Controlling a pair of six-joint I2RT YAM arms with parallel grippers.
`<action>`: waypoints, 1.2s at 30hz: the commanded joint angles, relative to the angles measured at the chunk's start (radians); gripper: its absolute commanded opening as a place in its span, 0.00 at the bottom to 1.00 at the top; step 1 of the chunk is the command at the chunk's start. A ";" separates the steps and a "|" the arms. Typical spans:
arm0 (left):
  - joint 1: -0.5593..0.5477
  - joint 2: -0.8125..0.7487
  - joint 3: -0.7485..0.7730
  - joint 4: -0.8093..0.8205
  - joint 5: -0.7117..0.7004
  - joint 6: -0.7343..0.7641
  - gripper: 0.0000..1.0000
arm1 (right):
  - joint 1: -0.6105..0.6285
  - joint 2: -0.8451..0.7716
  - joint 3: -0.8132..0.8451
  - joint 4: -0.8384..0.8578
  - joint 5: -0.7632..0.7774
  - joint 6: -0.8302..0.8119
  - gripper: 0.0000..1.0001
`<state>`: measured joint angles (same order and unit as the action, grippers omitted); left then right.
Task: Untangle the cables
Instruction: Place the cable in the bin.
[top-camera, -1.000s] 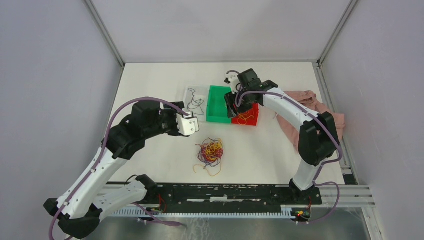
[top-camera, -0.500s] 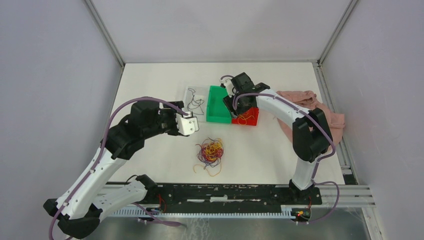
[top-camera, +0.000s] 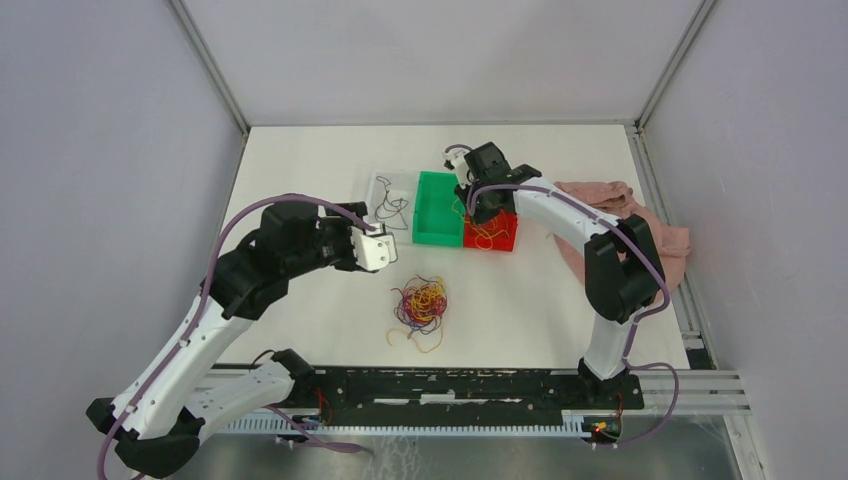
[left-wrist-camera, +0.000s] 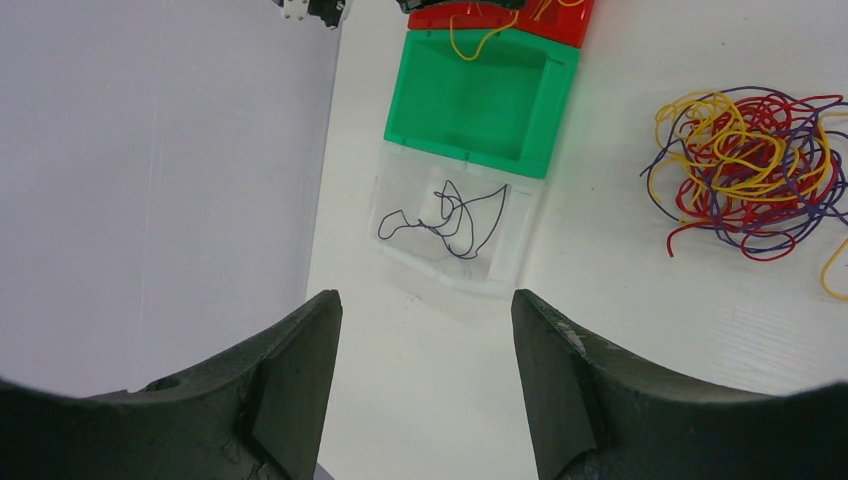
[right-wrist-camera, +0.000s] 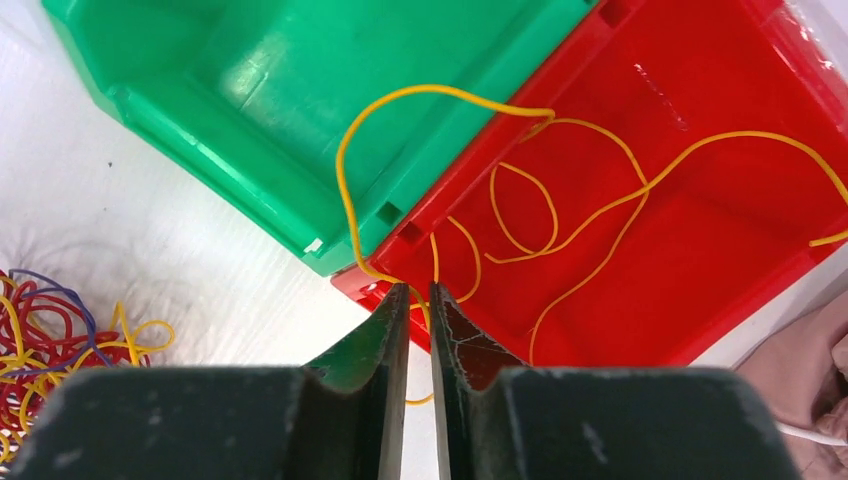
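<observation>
Right gripper (right-wrist-camera: 418, 293) clamps a yellow cable (right-wrist-camera: 440, 88) looping over the green bin (right-wrist-camera: 300, 80) at ten o'clock; pulling could snag others in the red bin (right-wrist-camera: 720, 240). Left gripper (left-wrist-camera: 425, 300) gapes.

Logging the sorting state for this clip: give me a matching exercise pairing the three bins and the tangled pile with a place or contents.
1 clear bin
2 green bin
3 red bin
4 tangled pile

A holds yellow cables
B loose on the table
C holds one dark cable
D between the other two bins

Pairs: 1-C, 2-D, 3-A, 4-B
</observation>
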<state>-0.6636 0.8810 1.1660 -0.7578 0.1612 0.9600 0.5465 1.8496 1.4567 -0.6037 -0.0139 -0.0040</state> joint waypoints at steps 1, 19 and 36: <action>-0.004 -0.014 0.041 0.017 -0.005 0.005 0.70 | -0.032 -0.013 0.005 0.044 0.000 0.030 0.17; -0.004 -0.011 0.052 0.017 -0.007 0.008 0.71 | -0.103 0.052 -0.050 0.134 0.138 0.157 0.00; -0.004 -0.008 0.055 0.017 -0.006 0.019 0.70 | -0.076 0.168 0.014 0.231 0.256 0.206 0.10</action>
<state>-0.6636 0.8803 1.1790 -0.7616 0.1596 0.9600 0.4473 2.0109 1.4513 -0.4412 0.2012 0.1802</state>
